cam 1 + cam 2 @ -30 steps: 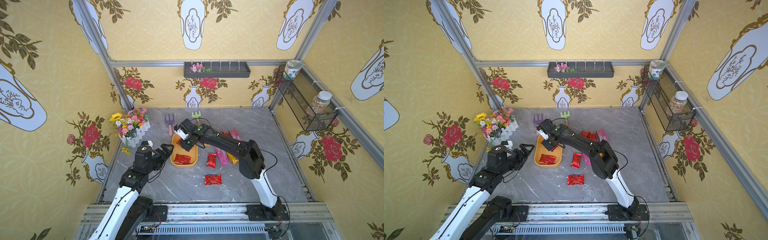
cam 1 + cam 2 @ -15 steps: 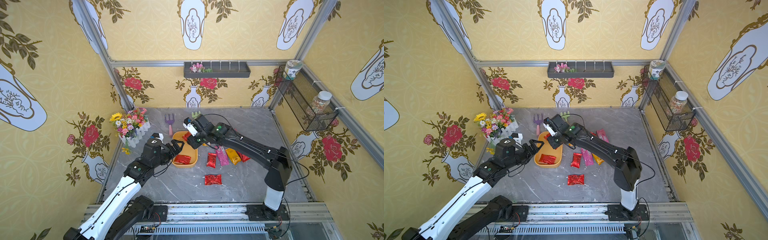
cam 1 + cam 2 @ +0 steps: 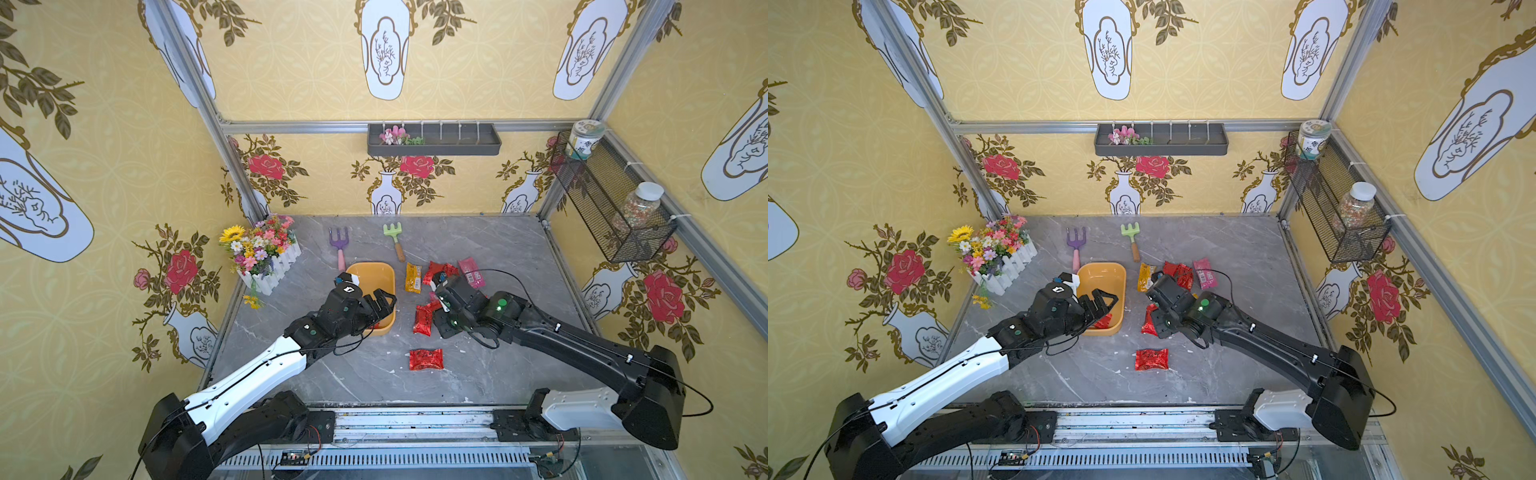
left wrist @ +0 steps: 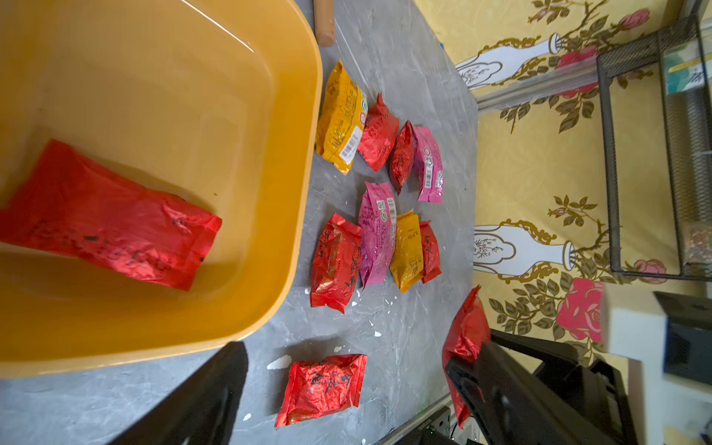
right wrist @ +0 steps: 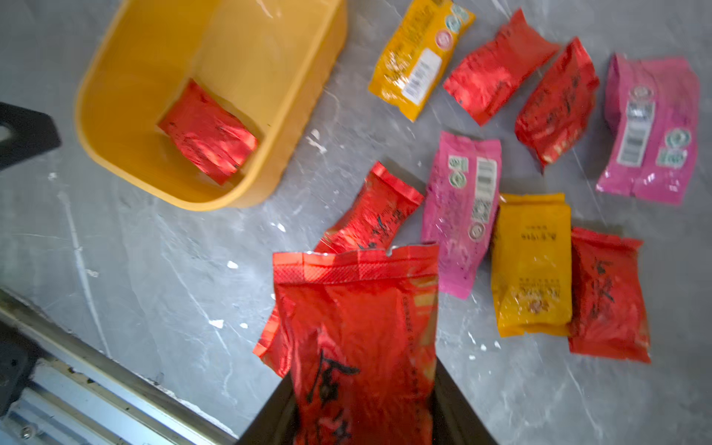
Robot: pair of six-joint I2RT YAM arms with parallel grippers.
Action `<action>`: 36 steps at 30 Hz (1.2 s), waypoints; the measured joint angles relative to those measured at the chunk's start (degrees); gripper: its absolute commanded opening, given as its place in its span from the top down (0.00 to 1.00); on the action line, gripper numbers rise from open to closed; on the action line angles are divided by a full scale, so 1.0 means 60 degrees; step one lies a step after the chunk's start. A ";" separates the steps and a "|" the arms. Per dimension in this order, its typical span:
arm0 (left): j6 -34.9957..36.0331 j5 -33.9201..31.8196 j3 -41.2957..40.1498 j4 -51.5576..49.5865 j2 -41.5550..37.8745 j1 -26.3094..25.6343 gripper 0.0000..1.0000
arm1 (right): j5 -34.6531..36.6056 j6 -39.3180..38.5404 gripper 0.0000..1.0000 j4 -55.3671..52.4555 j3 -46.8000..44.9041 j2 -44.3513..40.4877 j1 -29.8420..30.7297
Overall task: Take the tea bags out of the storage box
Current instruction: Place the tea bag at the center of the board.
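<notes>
The left tool [image 3: 384, 302] hangs released, jaws wide, over the storage box [image 3: 372, 276]; one red tea bag [image 4: 108, 227] lies inside, beneath it; the right tool [image 5: 362, 404] grasps another red sachet [image 5: 358, 319] above the other tea bags [image 5: 462, 208] spread on the worktop [image 5: 154, 269].

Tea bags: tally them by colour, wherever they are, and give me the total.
red tea bags: 7 (1 in the storage box, 1 in the right claw, 5 on the table)
pink tea bags: 2
yellow-orange tea bags: 2
Total: 11
</notes>
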 measured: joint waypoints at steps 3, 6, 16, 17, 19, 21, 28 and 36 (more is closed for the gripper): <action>-0.0157 -0.0135 0.0000 0.0233 0.0288 -0.0484 0.02 | 0.0164 0.0535 0.53 0.0040 -0.0980 -0.0306 0.0011; -0.0240 -0.0288 -0.0007 0.0310 0.0401 -0.0783 0.02 | 0.0233 0.1009 0.53 0.0160 -0.1829 -0.0364 0.0015; -0.0470 -0.0670 -0.0273 0.0397 -0.0182 -0.0907 0.01 | 0.0408 0.1774 0.48 0.1082 -0.2947 0.0342 0.0018; -0.0470 -0.0718 -0.0273 0.0364 -0.0251 -0.0911 0.01 | 0.0419 0.1836 0.47 0.1151 -0.2973 0.0404 0.0018; -0.0474 -0.0820 -0.0273 0.0273 -0.0393 -0.0914 0.00 | 0.0444 0.1927 0.44 0.1304 -0.3002 0.0521 0.0018; -0.0474 -0.0933 -0.0273 0.0160 -0.0517 -0.0914 0.00 | 0.0444 0.1960 0.42 0.1355 -0.3005 0.0590 0.0018; -0.0415 -0.1100 -0.0262 -0.0361 -0.1053 -0.0353 0.00 | 0.0528 0.1993 0.39 0.1158 -0.2641 0.0357 0.0044; -0.0146 -0.0685 -0.0630 -0.0743 -0.2000 0.1290 0.00 | 0.0637 0.1151 0.37 0.0470 -0.0809 0.0175 0.0058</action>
